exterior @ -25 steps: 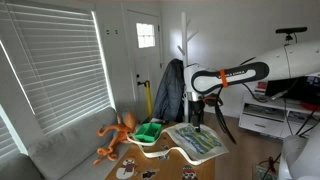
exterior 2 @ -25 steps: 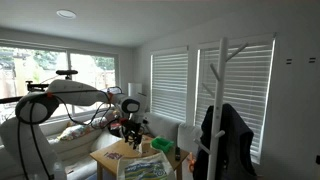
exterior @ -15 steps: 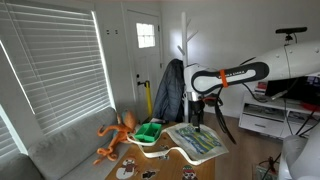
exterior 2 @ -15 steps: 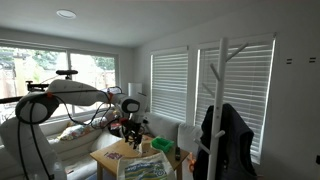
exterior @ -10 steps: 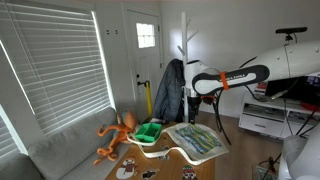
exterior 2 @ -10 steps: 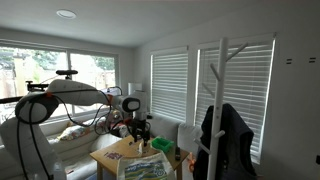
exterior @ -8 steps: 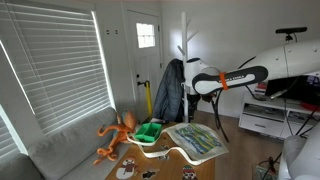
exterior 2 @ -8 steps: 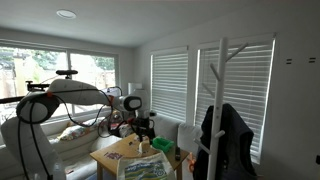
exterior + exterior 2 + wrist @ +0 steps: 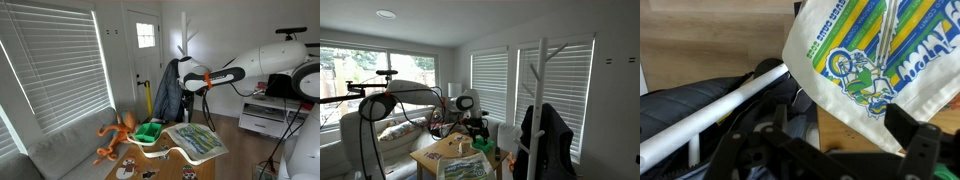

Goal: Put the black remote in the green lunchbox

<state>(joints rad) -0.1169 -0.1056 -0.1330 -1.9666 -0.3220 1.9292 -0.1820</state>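
Wooden table [image 9: 162, 163] — green lunchbox [image 9: 148, 130] between orange plush [image 9: 115, 137] and patterned tote bag [image 9: 198, 140]

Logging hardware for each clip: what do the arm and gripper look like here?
The arm is white, built of fat, rounded links, with an orange band near the wrist. Its gripper is black, and the wrist view shows dark, angular fingers on open linkages. No lettering on the arm is legible at this size.
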